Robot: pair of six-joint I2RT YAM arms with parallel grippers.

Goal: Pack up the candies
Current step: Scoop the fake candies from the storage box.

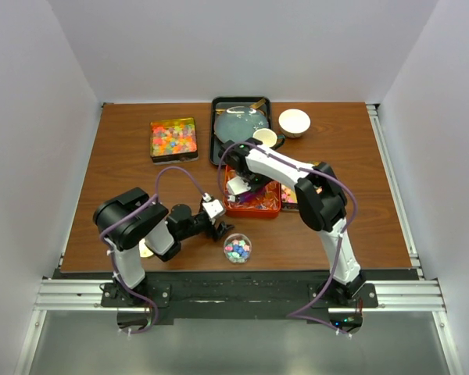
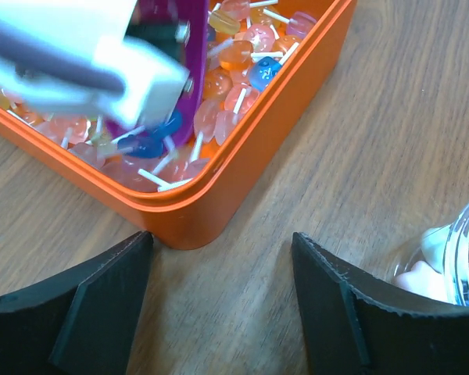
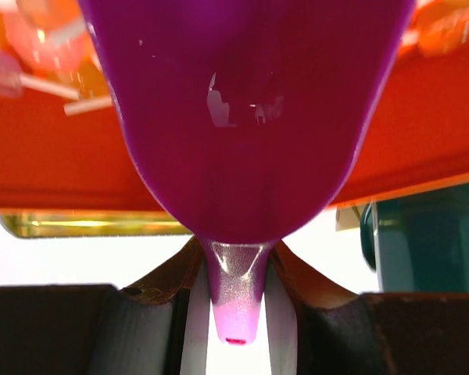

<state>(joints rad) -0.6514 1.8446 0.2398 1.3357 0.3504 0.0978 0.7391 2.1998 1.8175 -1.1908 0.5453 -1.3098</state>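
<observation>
Looking past the left gripper (image 2: 219, 244), we see the candies (image 2: 246, 58) as glossy translucent lumps in pink, orange and blue, many on thin white sticks, heaped too thickly for us to count. They lie in one orange tray (image 2: 250, 156), whose rounded corner sits just ahead of this gripper's fingertips. Its jaws stand wide apart with nothing between them, only bare bench (image 2: 391, 117) below. To its right, near one fingertip, one small clear jar (image 2: 463, 262) holds pastel pink, white and blue pieces. The right gripper (image 3: 234, 285) is clamped tight on the narrow handle of one purple scoop (image 3: 242, 117), whose bowl dips into the tray in front of it, among the candies. From above we count one clear box (image 1: 174, 139) packed with mixed bright sweets, well beyond the left gripper. Beyond the right gripper is one black tray (image 1: 216, 125) carrying a grey round dish (image 1: 238, 123), with one white bowl and one dark green mug just beside it.
</observation>
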